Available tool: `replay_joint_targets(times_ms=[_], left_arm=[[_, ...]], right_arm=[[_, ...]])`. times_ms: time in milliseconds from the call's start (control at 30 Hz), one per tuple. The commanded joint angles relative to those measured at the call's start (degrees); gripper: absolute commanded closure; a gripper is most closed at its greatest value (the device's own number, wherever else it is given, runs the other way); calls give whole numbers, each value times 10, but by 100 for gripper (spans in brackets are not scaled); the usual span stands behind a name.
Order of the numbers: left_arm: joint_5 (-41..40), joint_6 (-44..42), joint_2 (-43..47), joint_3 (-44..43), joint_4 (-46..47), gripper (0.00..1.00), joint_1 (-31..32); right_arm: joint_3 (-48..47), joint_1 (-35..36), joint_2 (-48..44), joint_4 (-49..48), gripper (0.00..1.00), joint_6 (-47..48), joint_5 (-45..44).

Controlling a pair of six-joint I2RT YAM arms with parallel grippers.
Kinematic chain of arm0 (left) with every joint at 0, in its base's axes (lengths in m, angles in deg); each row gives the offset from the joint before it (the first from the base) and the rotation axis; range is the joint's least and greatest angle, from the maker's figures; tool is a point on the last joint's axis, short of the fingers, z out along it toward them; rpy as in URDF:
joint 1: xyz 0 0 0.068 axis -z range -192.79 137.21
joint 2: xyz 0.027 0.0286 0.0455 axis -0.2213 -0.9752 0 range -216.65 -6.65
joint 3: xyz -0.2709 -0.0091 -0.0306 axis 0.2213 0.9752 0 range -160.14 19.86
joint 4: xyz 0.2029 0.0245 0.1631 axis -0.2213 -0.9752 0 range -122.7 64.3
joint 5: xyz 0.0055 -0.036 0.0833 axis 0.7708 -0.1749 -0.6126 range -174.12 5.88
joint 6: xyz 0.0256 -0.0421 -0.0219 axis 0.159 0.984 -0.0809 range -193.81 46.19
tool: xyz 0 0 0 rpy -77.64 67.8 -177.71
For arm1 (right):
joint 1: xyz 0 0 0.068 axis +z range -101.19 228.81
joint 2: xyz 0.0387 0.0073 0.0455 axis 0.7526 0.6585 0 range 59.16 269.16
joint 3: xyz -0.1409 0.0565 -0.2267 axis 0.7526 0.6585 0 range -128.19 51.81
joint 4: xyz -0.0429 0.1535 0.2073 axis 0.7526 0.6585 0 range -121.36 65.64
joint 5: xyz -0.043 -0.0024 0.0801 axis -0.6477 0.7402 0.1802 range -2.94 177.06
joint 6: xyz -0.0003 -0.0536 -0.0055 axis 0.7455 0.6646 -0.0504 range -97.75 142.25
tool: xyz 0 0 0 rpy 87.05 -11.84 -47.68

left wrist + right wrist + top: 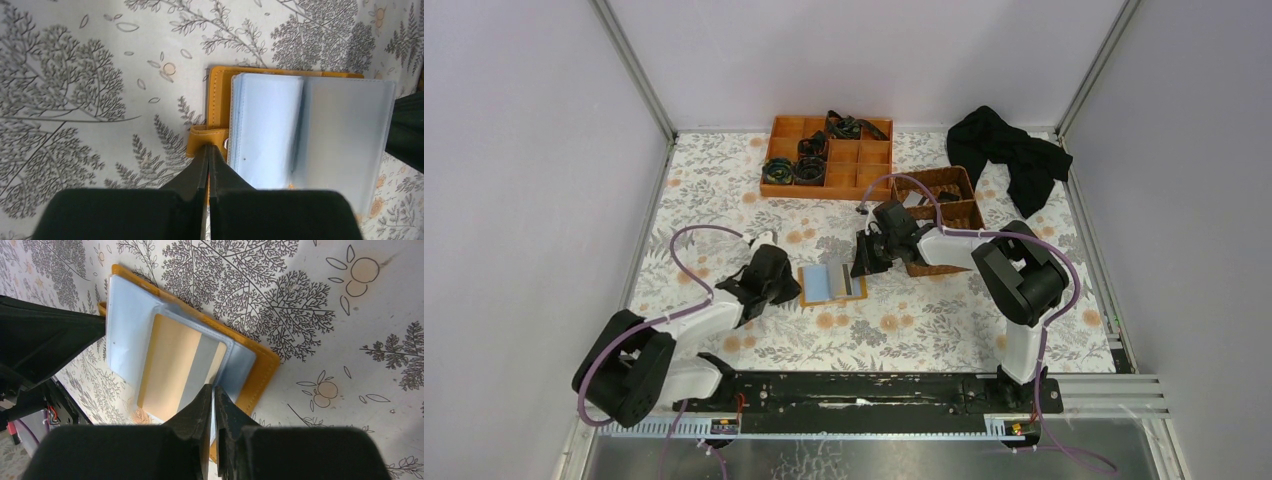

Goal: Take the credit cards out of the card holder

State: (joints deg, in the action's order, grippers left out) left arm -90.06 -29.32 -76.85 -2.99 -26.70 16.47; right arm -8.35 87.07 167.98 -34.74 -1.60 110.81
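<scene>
The card holder (817, 284) lies open on the flowered table, orange rim (219, 87) around pale blue-grey sleeves. My left gripper (795, 290) is shut on the orange snap tab (206, 136) at its left edge, a sliver of orange showing between the fingers. A tan credit card (172, 365) with a grey stripe sits partly in the top clear sleeve. My right gripper (212, 388) is shut on that sleeve's edge at the holder's right side (861, 270). The holder's orange border (262, 371) shows beside the right fingers. Any other cards are hidden in the sleeves.
An orange compartment tray (874, 178) holding black coiled items stands at the back. A brown wicker basket (969, 213) sits just behind the right arm. A black cloth (1009, 150) lies at the back right. White walls close in three sides.
</scene>
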Motion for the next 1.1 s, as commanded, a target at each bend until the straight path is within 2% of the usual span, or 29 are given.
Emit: replay_joint_targets(times_ms=[0,400,567,700,767,833,900,1000,1067], left_arm=[[-4,-8,-46,-1,3,100,5],[27,-11,-67,-4,32,100,4],[9,-13,23,1,13,100,5],[-1,-26,108,-6,-2,96,5],[17,-32,126,-3,19,90,4],[49,-37,122,3,57,77,5],[109,-40,98,2,99,69,5],[200,-27,43,7,173,68,5],[261,-9,9,26,260,73,5]], right_arm=[[-18,8,1,0,88,4,17],[-28,13,-1,13,88,9,10],[-24,13,1,13,88,10,6],[-24,13,5,12,88,8,7],[-24,13,5,11,88,9,7],[-25,13,6,12,88,9,7],[-26,12,7,12,88,10,7],[-24,13,8,11,88,10,7],[-23,13,8,10,88,9,7]])
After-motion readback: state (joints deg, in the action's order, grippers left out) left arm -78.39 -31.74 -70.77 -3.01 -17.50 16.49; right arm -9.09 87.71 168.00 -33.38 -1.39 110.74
